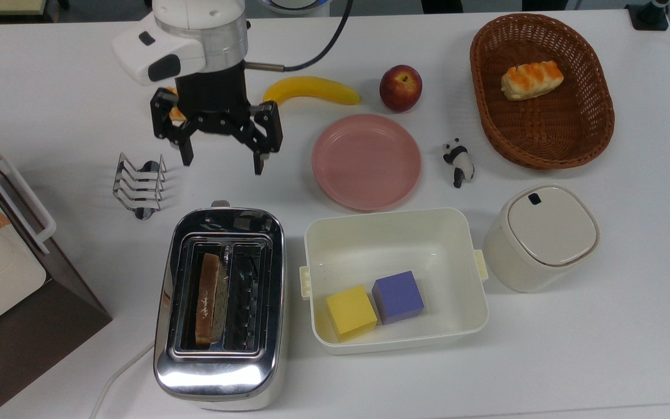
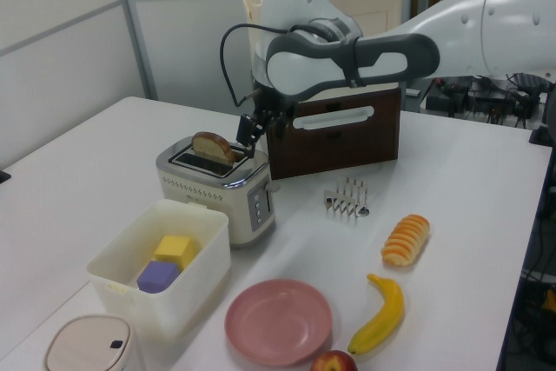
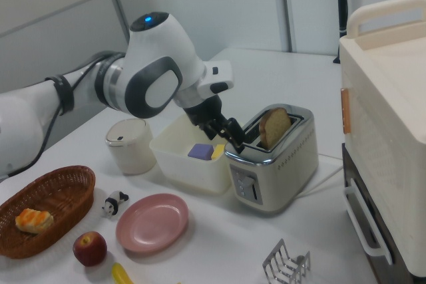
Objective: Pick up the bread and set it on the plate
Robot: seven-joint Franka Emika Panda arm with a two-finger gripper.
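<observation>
The gripper [image 1: 219, 156] hangs wide open and empty above the tabletop. The bread [image 1: 207, 297] stands upright in one slot of the toaster [image 1: 218, 372], near the tabletop's front edge in the top view. The plate [image 1: 366, 161] lies bare beside a white tub [image 1: 394, 231], a banana [image 1: 310, 89] and an apple [image 1: 400, 87]. No writing is readable.
</observation>
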